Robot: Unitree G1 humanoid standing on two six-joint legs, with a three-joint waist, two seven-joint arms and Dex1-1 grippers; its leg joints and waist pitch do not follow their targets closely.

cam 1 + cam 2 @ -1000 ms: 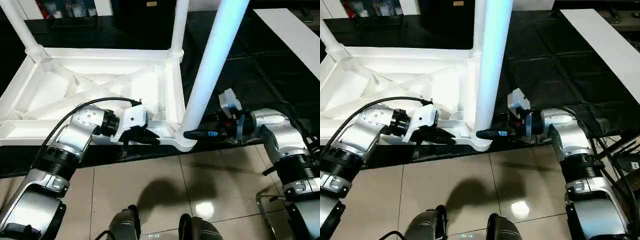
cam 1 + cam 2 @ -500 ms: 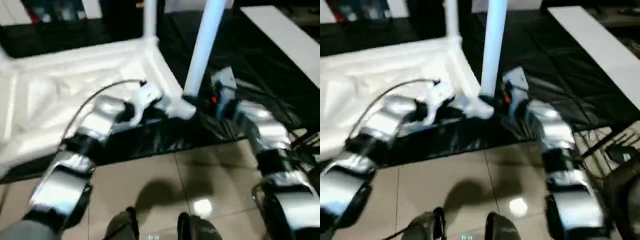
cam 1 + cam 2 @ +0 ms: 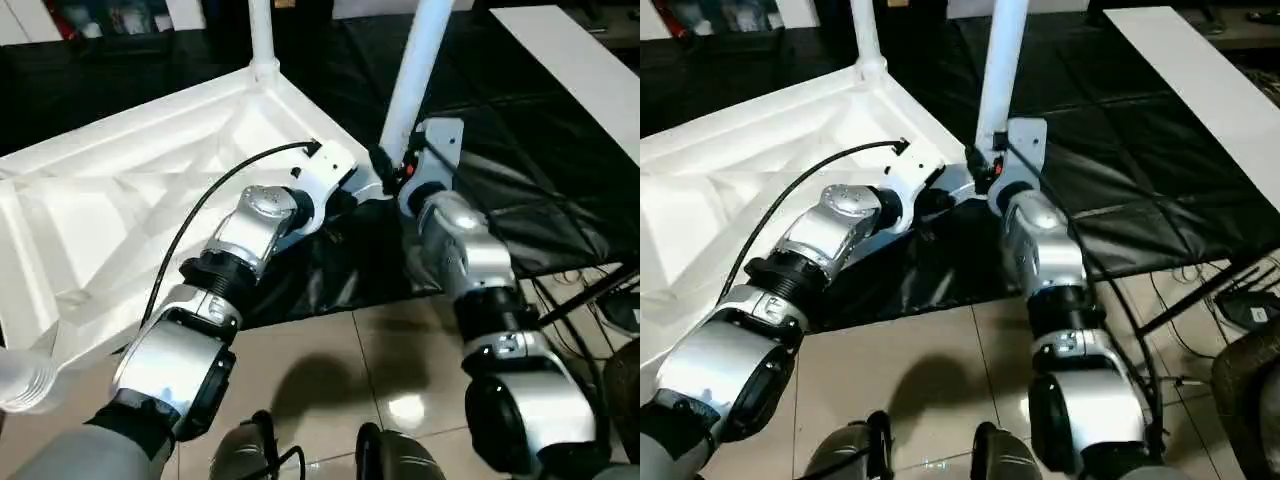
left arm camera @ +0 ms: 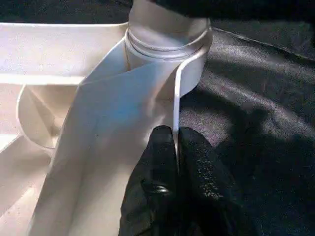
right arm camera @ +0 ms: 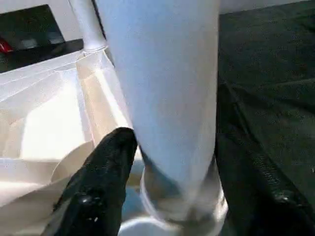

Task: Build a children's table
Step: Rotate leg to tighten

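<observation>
Now the top (image 3: 130, 210) lies underside-up on the black mat, turned so its near corner sits at 12 o'clock from me; a second ago its edge ran square. Left gripper (image 4: 175, 147) is pinched shut on the corner's rim. Right gripper (image 5: 162, 196) straddles the leg (image 3: 415, 75) in that socket, fingers (image 5: 106, 162) loosening. Leg looks seated.

No legible txt, labels or nos. on anything here.
</observation>
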